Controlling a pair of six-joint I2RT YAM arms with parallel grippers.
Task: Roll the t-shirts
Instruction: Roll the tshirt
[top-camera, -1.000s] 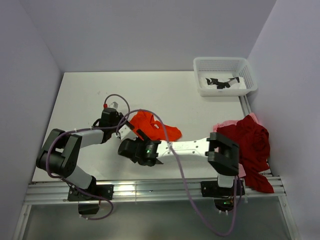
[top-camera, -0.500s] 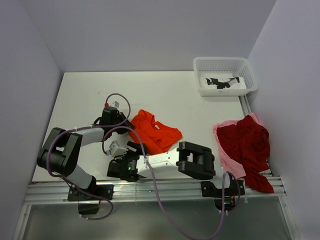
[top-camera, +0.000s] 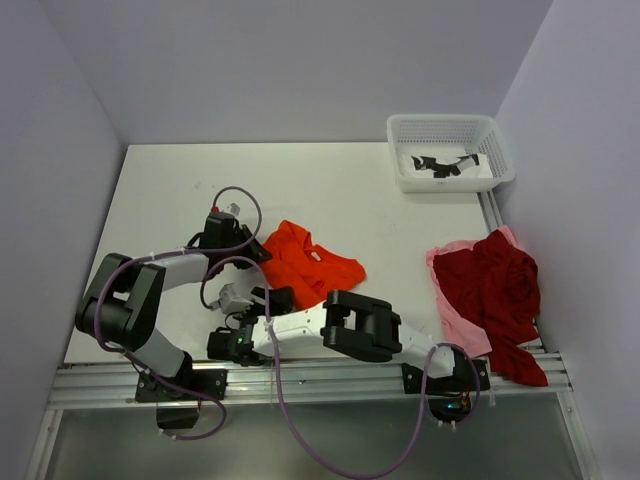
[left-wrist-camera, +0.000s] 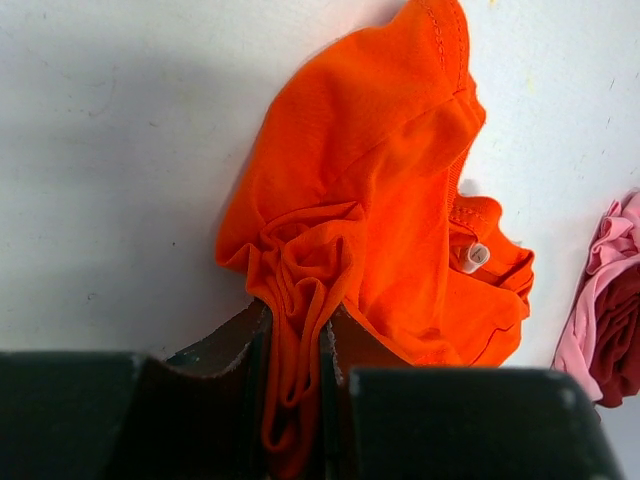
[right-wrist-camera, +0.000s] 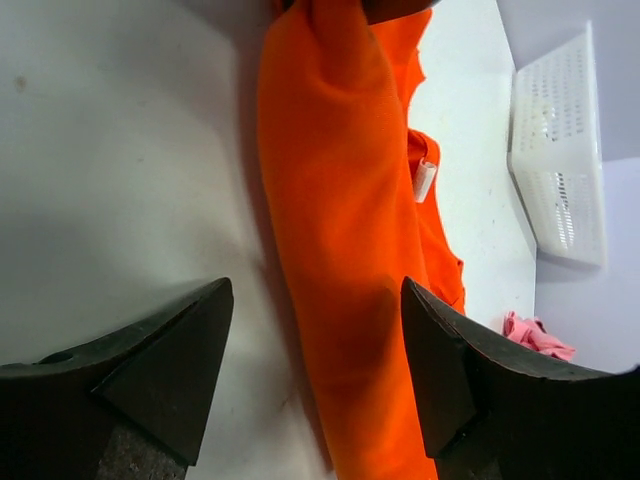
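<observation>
Right pincer (right-wrist-camera: 315, 300) came down towards worktop. It is released, jaws astride a fold of orange t-shirt (top-camera: 310, 265). Left pincer (left-wrist-camera: 292, 330) clenched on shirt's bunched edge. Shirt lies mid-worktop, unrolled. Second grasp seems close.

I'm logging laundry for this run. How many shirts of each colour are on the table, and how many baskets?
orange t-shirt: 1
dark red t-shirt: 1
pale pink t-shirt: 1
white basket: 1
Total: 4
</observation>
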